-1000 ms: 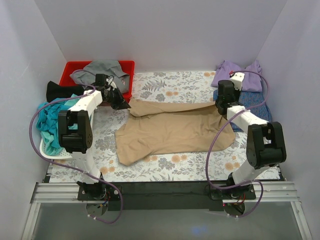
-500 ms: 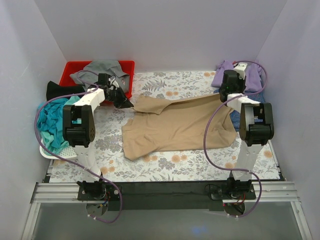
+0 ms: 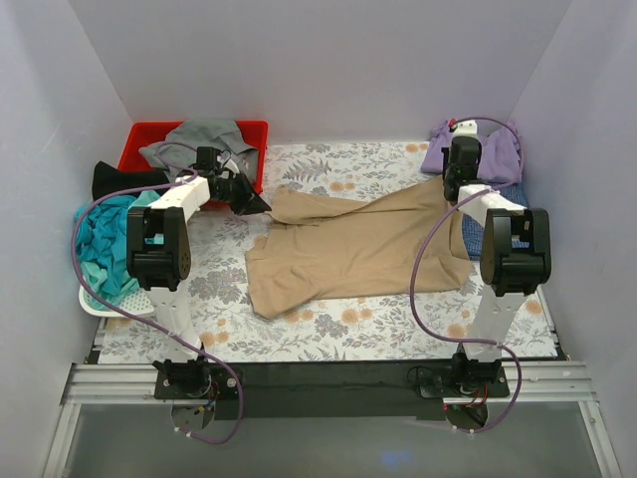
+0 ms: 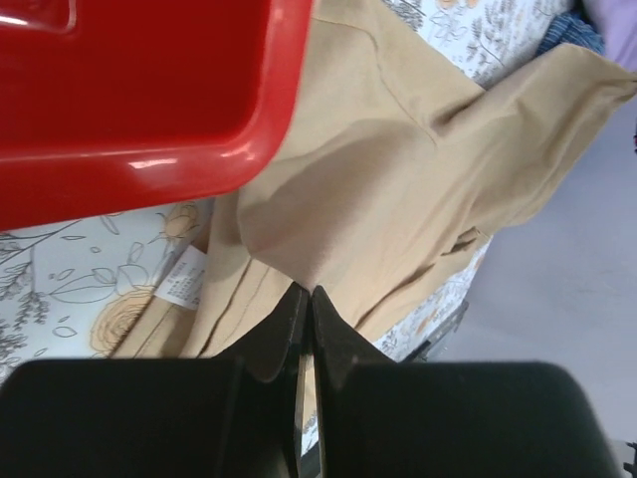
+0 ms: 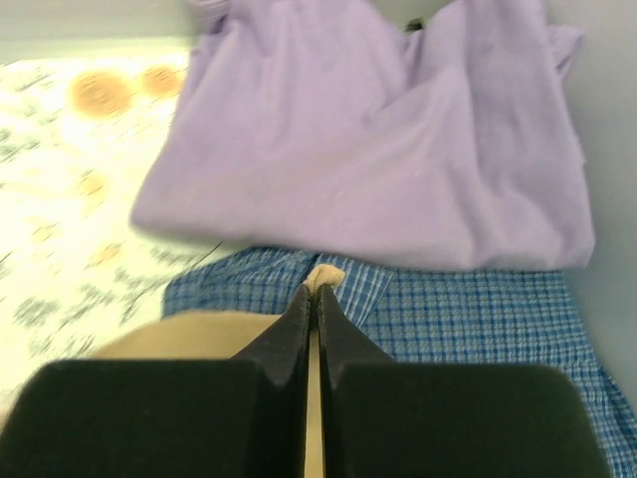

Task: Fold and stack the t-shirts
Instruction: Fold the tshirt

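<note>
Top external view hides only the right pinch: left gripper [image 4: 307,295] and right gripper [image 5: 312,291] each clamp the tan t-shirt [image 3: 358,254].

I'm running a robotics lab test cell here, not a home. Plain pale panel walls [image 3: 328,70] box in the flower-printed table cover [image 3: 378,324] behind it and on both sides. Along the cover's near edge runs a bare aluminium rail frame [image 3: 100,383]. A white-and-black left robot arm [image 3: 159,249] and its right twin [image 3: 513,249] are bolted there, trailing looped purple cables [image 3: 423,269]. The laundry looks staged: a tan-beige cloth t-shirt [image 3: 368,249] lies on the cover, a red plastic bin [image 3: 139,139] sits at its far left corner, and a white mesh basket [image 3: 100,304] at its left edge.
</note>
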